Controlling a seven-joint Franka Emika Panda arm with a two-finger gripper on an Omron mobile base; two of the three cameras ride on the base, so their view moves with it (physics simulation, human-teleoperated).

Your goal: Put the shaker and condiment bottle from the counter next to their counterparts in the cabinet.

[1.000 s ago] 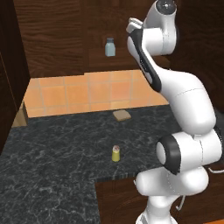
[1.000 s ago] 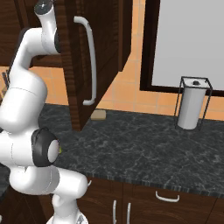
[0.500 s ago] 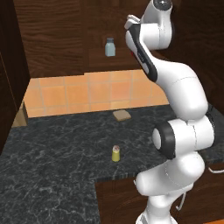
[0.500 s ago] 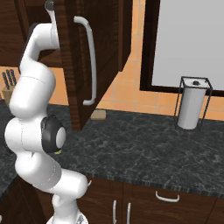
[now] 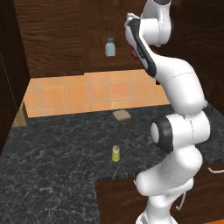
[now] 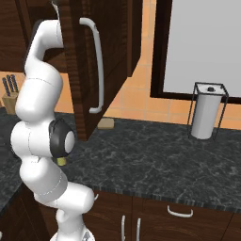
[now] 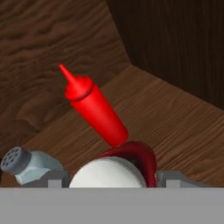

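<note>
Arm reaches deeper into the cabinet [image 5: 52,39]; condiment bottle [image 7: 120,168] sits beside squeeze bottle [image 7: 94,109], gripper [image 7: 113,181] fingers spread off it; shaker [image 5: 115,153] remains.

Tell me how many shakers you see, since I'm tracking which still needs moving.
2. The pale grey-blue shaker stands on the cabinet shelf; the yellow shaker stands on the counter. Others could be hidden behind the arm.

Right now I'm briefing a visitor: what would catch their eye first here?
The white arm reaching high into the dark cabinet, its gripper around the white-capped condiment bottle on the shelf beside the tall red squeeze bottle and grey-blue shaker. Then the small yellow shaker, alone on the counter.
</note>
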